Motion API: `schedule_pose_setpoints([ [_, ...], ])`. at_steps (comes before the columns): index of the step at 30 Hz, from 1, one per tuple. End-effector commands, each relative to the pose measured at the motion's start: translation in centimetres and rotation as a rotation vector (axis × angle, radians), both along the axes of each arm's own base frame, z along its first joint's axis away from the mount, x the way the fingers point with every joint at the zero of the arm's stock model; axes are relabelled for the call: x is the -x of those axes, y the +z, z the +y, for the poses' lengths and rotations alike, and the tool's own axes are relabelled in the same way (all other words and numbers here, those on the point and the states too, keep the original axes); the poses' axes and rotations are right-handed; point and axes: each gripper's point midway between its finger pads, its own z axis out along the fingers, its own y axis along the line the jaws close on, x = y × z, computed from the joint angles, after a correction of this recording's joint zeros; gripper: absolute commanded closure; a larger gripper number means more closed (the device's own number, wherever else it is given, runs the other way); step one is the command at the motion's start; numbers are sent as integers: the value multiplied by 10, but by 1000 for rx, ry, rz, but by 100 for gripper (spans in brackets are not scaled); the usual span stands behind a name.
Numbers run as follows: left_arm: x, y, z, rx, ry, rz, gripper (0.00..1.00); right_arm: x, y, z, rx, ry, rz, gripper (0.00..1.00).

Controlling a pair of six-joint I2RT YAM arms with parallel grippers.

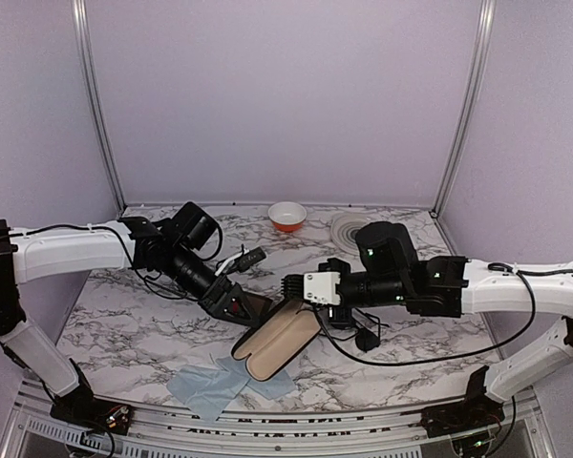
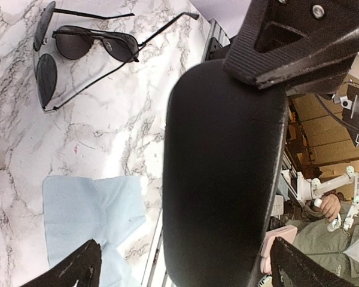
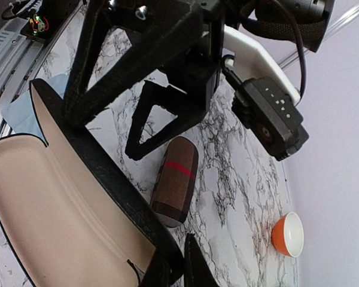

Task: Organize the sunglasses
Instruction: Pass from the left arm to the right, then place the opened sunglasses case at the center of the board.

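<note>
So the sunglasses (image 2: 96, 43) are out on the marble tabletop (image 1: 124, 315). They lie flat with the thin temple arms swung open and the dark lenses facing up. They're not in anything and nothing is touching them. In the left wrist view they sit well apart from the black case (image 1: 277, 345), past the far side of the blue cloth (image 2: 90, 215).

The black case is held wide open in the air above the tabletop, with its beige lining showing and one end hanging above the blue cloth. It's empty inside.

The right fingers (image 3: 194, 269) are pinched shut on the black rim of that case, right at the edge of the lined half.

The left fingers (image 2: 299, 36) are spread wide with the glossy outer shell of the case between them. One finger looks like it sits against the shell, but the view is so close and dark that I can't say for sure it's touching. It doesn't read as a grip either way.

Just beside the open case, under the left arm, lies a brown plaid case (image 3: 176, 182) with a red stripe, closed. An orange bowl (image 3: 290, 234) sits further back on the tabletop.
</note>
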Motion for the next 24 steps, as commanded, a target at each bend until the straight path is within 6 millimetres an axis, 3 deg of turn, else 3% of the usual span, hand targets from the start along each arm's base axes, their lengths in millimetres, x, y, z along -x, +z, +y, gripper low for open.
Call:
schedule_pose_setpoints([
  [1,-27,14,9,7,83,-78,1,3,21,1,-91,-28,20,96],
  [5,-51,23,22,-22,180,-186,1,1,22,2,-145,-71,74,96],
  [11,-114,51,73,-115,480,-460,1,-23,25,4,-240,-267,147,100],
  [15,-145,66,116,-228,716,-655,1,-37,24,11,-280,-423,170,100],
  [21,-164,97,182,-374,1024,-868,1,-53,4,30,-293,-647,186,100],
  [24,-161,110,199,-383,1091,-917,1,-56,-5,40,-320,-707,218,100],
])
